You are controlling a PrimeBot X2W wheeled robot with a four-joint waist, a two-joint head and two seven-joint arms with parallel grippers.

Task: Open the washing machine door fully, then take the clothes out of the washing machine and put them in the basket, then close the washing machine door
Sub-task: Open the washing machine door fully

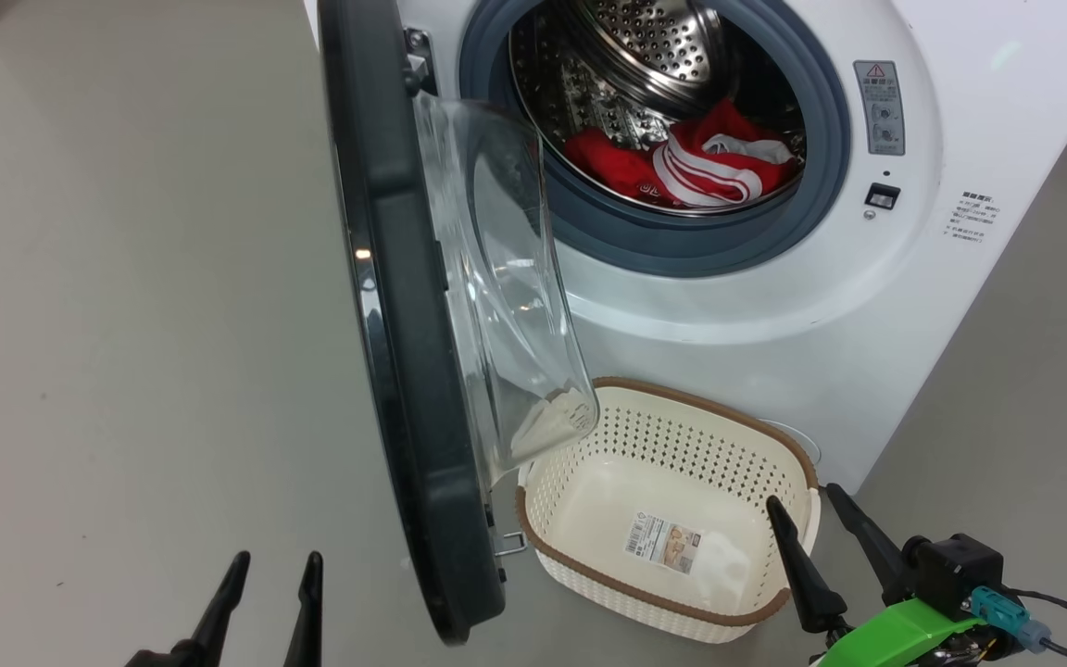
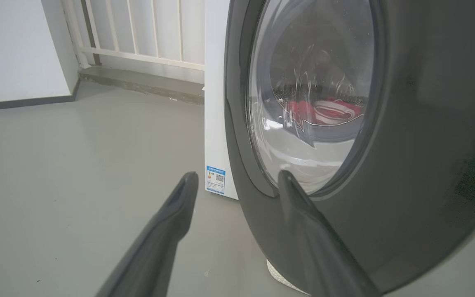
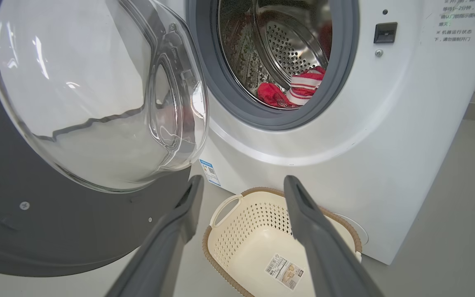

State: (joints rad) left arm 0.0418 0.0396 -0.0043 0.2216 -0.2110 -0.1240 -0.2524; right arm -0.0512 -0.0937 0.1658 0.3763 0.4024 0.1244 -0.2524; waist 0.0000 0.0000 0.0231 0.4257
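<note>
The white washing machine [image 1: 756,306] stands ahead with its door [image 1: 395,306] swung out edge-on toward me, the clear glass bowl [image 1: 506,278] bulging right. Red clothes [image 1: 691,162] with white stripes lie in the steel drum; they also show as the clothes [image 3: 293,88] in the right wrist view and through the door glass as the clothes [image 2: 324,113]. The cream basket [image 1: 580,574] sits on the floor below the opening, with nothing in it but a sticker. My left gripper [image 1: 274,565] is open, left of the door's outer face [image 2: 427,123]. My right gripper [image 1: 816,505] is open beside the basket [image 3: 221,243].
Grey floor [image 1: 126,324] spreads wide to the left of the door. A white railing and wall [image 2: 138,37] stand beyond the machine's side. More floor lies right of the machine [image 3: 468,206]. Latch slot and warning labels sit right of the drum opening.
</note>
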